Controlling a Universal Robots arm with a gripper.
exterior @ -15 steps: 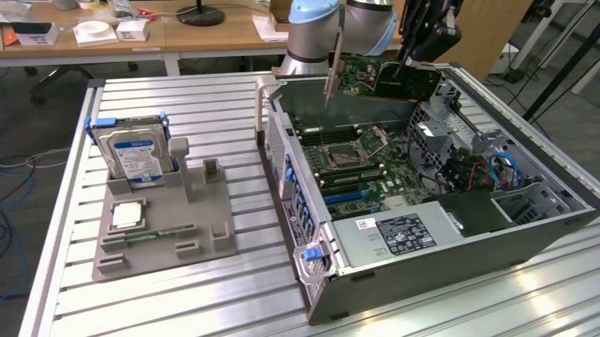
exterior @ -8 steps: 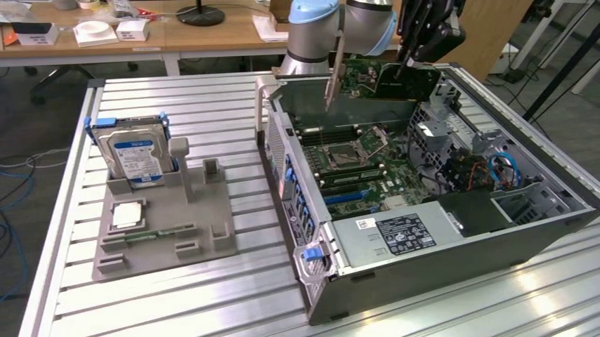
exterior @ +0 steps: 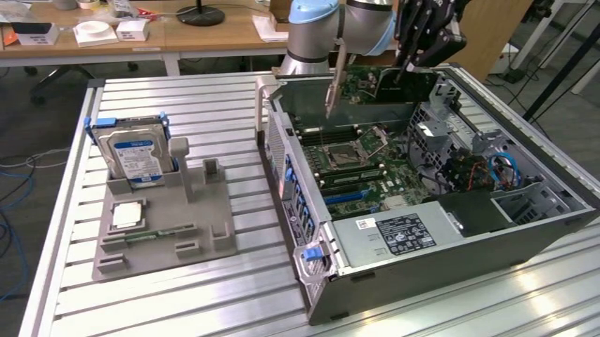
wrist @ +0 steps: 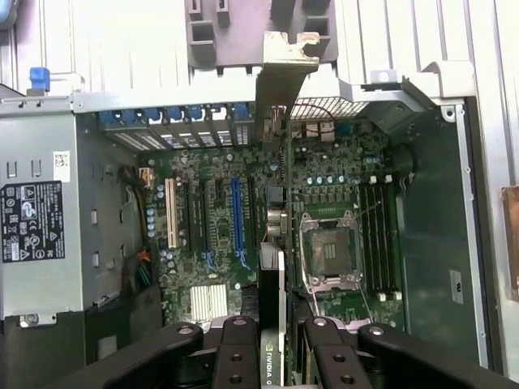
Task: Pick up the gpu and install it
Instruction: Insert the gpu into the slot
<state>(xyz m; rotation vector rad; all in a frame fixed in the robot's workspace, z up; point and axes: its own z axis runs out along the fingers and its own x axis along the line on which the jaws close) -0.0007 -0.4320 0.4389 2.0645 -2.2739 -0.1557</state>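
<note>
The gpu (exterior: 375, 88) hangs on edge above the rear half of the open computer case (exterior: 525, 151), its metal bracket (exterior: 333, 88) pointing down toward the motherboard. My gripper (exterior: 409, 69) is shut on the card's upper edge. In the wrist view the gpu (wrist: 280, 267) appears edge-on between my black fingers (wrist: 237, 352), with its silver bracket (wrist: 284, 69) at the far end. The card hovers over the motherboard (wrist: 219, 162), between the blue expansion slot (wrist: 236, 212) and the CPU socket (wrist: 328, 251), clear of the board.
A grey parts fixture (exterior: 201, 225) on the slatted table holds an upright silver hard drive (exterior: 136, 158), a CPU (exterior: 126, 215) and a RAM stick (exterior: 154, 234). The power supply (exterior: 398, 235) fills the case's near end. Desks stand behind the table.
</note>
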